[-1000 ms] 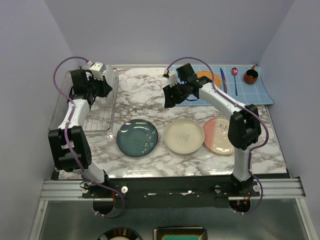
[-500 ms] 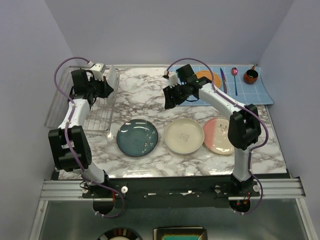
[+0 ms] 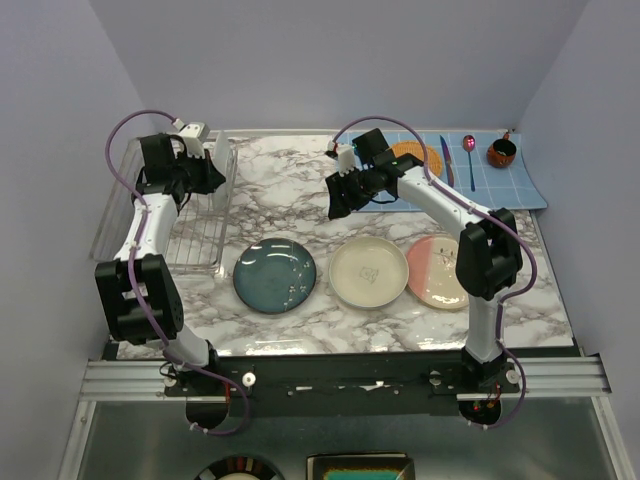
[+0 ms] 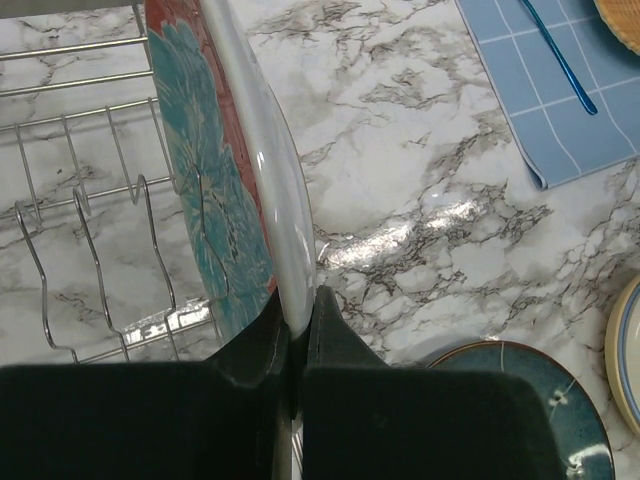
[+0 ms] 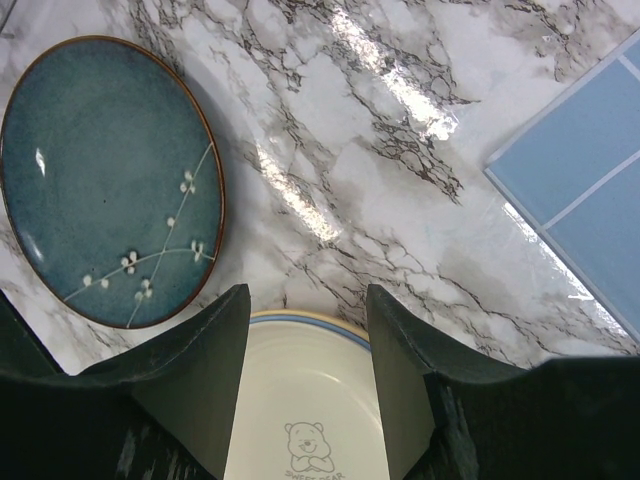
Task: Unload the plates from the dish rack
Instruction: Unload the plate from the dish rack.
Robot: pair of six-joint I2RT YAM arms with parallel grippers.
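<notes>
Nearest the arms, three plates lie flat in a row on the marble counter (image 3: 300, 190). They are a blue plate (image 3: 274, 276) with a white blossom twig, a cream plate (image 3: 368, 271), and a half pink, half cream plate (image 3: 437, 271) at the right. The cream plate carries a small bear drawing with lettering under it that is too small to read.

The right pincer (image 5: 307, 300) hangs above the edge of the cream plate. Its jaws are apart and nothing is between them.

At the left of the frame, the wire rack (image 3: 195, 225) has a floral plate (image 4: 215, 200) with a red rim standing on edge at its right side. The left pincer (image 4: 300, 315) is clamped on that plate's rim. The wrist view does not show whether the plate rests in its slot or is lifted.

At the far right lies a blue mat (image 3: 500, 185). On it are an orange disc (image 3: 415, 155), a spoon (image 3: 469, 145) and a brown cup (image 3: 501, 152), whose contents cannot be seen.
</notes>
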